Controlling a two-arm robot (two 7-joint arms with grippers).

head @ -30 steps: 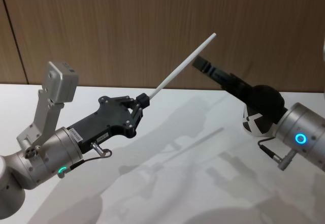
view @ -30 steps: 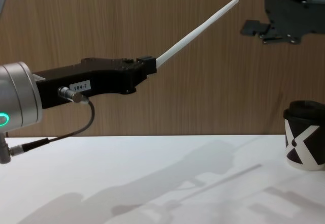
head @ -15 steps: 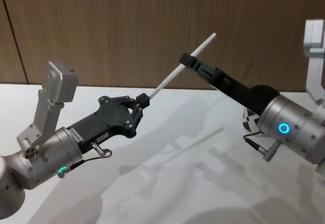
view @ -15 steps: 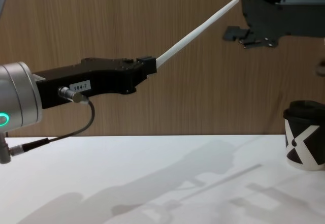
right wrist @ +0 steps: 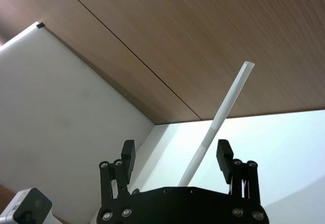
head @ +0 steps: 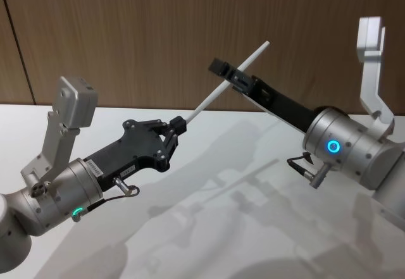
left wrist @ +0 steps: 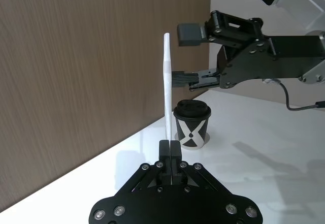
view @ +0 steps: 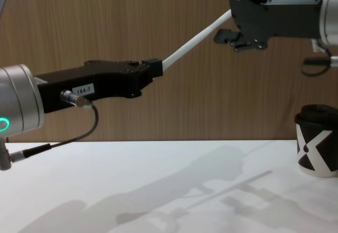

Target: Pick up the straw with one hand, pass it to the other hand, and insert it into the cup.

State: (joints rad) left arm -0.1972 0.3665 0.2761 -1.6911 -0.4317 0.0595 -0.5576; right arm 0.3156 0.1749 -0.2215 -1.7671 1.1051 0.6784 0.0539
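**Pick-up done, handover half made, insertion not begun**

Done, judging by the scene: the pick-up. Grips the straw (head: 221,92) by its lower end in the left gripper (head: 177,124), fingers pressed together on it with no gap. Holds it well clear above the worktop (view: 105,190), slanting up and over toward the right side.

Midway through: the pass. Brackets the upper part of the straw with the right gripper (head: 224,70), one finger to each side, spread wide and with hold of nothing. Leaves a plain gap on both sides in the right wrist view, wider on one side than on the other, so not quite centred. Lets the free tip stick out past the right fingers in the head view, and hides it behind the right gripper's body in the chest view.

Left to do, as a judgement:
- closing the right fingers on the straw;
- letting go on the left;
- swinging the straw over and down to the cup (view: 316,140);
- pushing it in through the lid.

Finds the cup upright and lidded on the right side of the worktop, toward its back edge by the wood wall. Keeps it well below and well apart from both grippers, with nothing touching it.
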